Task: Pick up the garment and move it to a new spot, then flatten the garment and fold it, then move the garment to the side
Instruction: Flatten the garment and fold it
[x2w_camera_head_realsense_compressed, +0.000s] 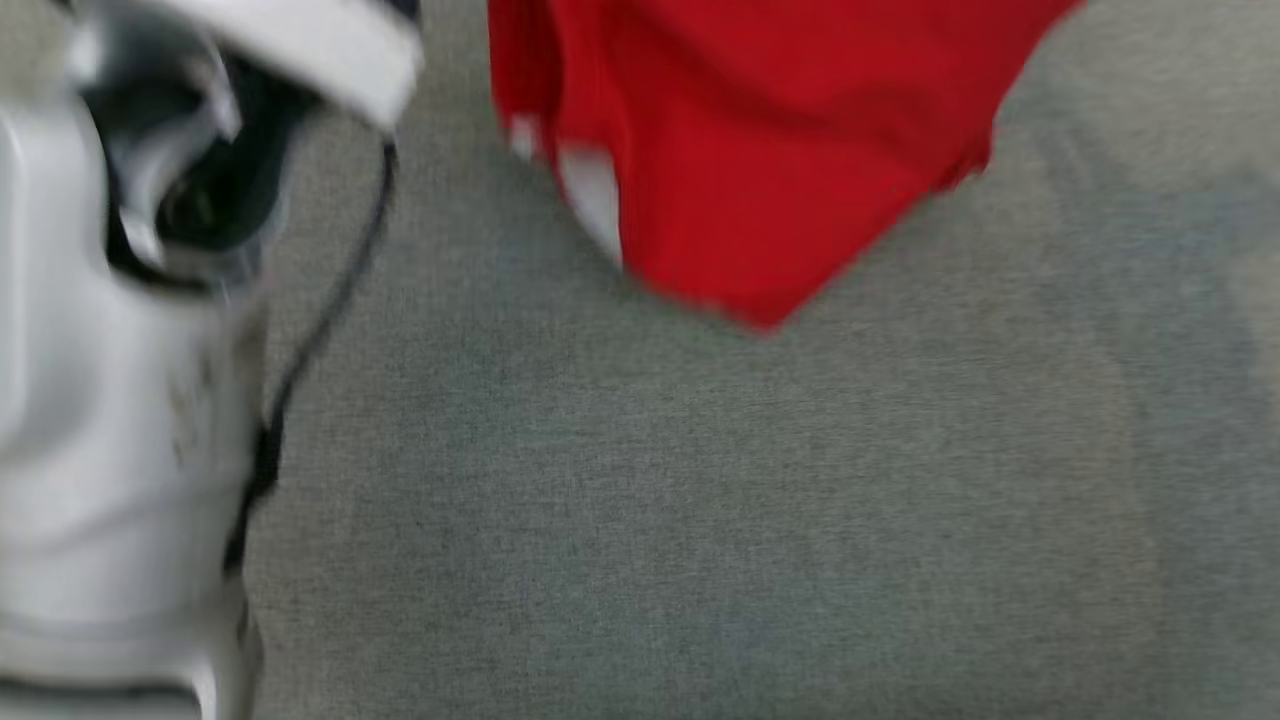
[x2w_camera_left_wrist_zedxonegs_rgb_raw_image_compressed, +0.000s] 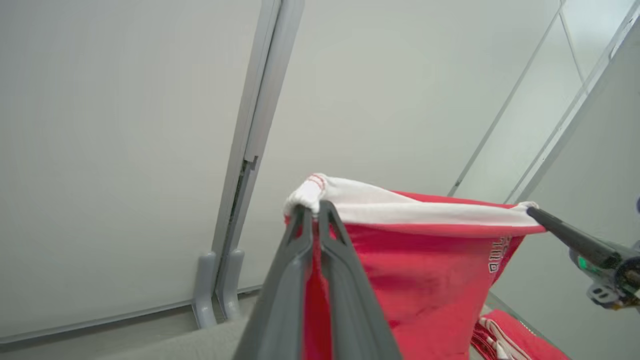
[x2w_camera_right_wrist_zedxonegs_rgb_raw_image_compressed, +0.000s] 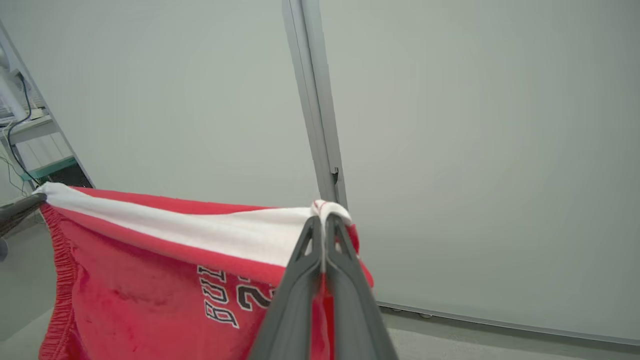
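The red garment (x2w_camera_left_wrist_zedxonegs_rgb_raw_image_compressed: 430, 280), judged soft and limp, is hung below the left gripper (x2w_camera_left_wrist_zedxonegs_rgb_raw_image_compressed: 313, 211) and right gripper (x2w_camera_right_wrist_zedxonegs_rgb_raw_image_compressed: 324, 223), each clamped on a corner of the white waistband (x2w_camera_left_wrist_zedxonegs_rgb_raw_image_compressed: 425, 212).

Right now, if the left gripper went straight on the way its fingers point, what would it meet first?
The left gripper is shut on the white band of the red garment, so cloth comes first. Past it, the line seems free up to the pale wall, though the depth is unclear.

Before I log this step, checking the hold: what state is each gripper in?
Left gripper: shut on the garment, at one end of its white band.
Right gripper: shut on the garment, at the band's other end.
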